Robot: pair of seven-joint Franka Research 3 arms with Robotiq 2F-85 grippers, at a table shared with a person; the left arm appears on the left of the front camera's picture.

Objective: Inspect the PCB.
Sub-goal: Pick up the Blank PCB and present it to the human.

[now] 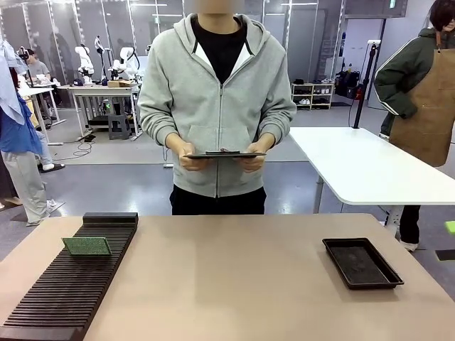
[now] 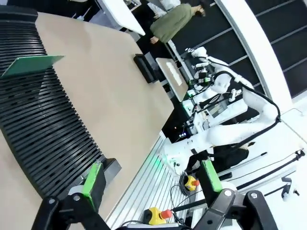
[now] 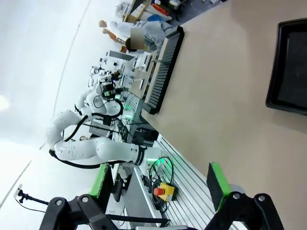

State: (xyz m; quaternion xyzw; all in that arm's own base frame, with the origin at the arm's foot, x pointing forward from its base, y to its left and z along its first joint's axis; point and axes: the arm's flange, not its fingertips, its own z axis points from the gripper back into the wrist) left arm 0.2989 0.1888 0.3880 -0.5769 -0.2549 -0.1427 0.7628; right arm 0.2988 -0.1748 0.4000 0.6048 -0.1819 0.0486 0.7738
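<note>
Green circuit board (image 1: 86, 246) standing in the rack, both grippers wide open and empty.
The board stands on edge in a slot near the far end of the black slotted rack (image 1: 71, 284), on the robot's left side of the tan table (image 1: 234, 284). It is well away from the left gripper (image 2: 152, 176), whose green-padded fingers are spread wide with nothing between them. The right gripper (image 3: 159, 182) is spread just as wide and grips nothing. A shallow black tray (image 1: 362, 263) lies on the table's right side. Across the table a person (image 1: 217, 106) in a grey hoodie holds a dark tablet (image 1: 224, 153) flat at waist height.
</note>
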